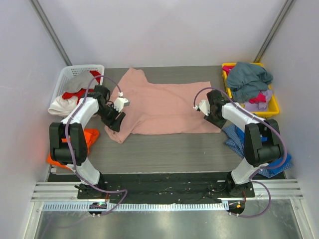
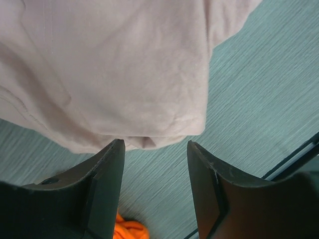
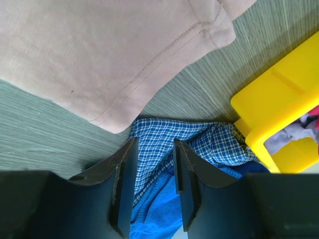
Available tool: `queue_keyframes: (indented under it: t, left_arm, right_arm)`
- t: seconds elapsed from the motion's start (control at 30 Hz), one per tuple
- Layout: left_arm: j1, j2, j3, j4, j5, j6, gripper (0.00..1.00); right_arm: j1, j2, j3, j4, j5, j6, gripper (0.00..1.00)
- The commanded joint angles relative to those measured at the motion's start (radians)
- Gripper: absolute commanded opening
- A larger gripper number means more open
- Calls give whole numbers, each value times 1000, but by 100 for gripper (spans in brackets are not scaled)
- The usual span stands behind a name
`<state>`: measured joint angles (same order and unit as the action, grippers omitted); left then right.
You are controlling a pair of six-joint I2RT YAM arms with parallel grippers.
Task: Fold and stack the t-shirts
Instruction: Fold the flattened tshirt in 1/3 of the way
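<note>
At the near edge of the tabletop point(image 1: 164, 149) stand the left arm's base point(image 1: 90, 185) and the right arm's base point(image 1: 240, 185). In the far left corner there is a white basket point(image 1: 70, 74) with white and red clothes point(image 1: 70, 97) hanging over its side. Near the left edge, beside the left arm, lies the crumpled orange t-shirt point(image 1: 90, 137). The left gripper point(image 2: 155, 147) has its jaws spread wide with nothing between them; its tips are just at the near left corner of the dusty-pink t-shirt point(image 1: 164, 107), which lies spread out flat in the middle of the tabletop, toward the far edge. The right gripper point(image 3: 153, 149) is at the near right corner of this same shirt; its jaws stand apart with a narrow gap and pinch nothing. Under it lies a blue checked cloth point(image 3: 169, 137), next to a plain blue t-shirt point(image 3: 154, 211), near the right edge. The yellow bin point(image 1: 275, 107) in the far right corner holds a pile of clothes with a grey-teal t-shirt point(image 1: 249, 79) on top.
</note>
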<state>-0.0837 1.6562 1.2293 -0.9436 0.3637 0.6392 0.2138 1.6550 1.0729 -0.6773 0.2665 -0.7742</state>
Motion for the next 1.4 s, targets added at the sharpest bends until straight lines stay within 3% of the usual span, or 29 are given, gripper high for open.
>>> queue_keyframes:
  t: [0.0,0.6,1.37]
  left_arm:
    - [56,50,44,-30,112,11,57]
    - [179,254,205,-64,141,54,51]
    - [180,333,251,-146,187,105,43]
  right_arm:
    - [-4,-64,-22,13,-6,16,41]
    - [2,-89,-85,15,-16,32,38]
    - [2,-101,-108,22,-19,36,38]
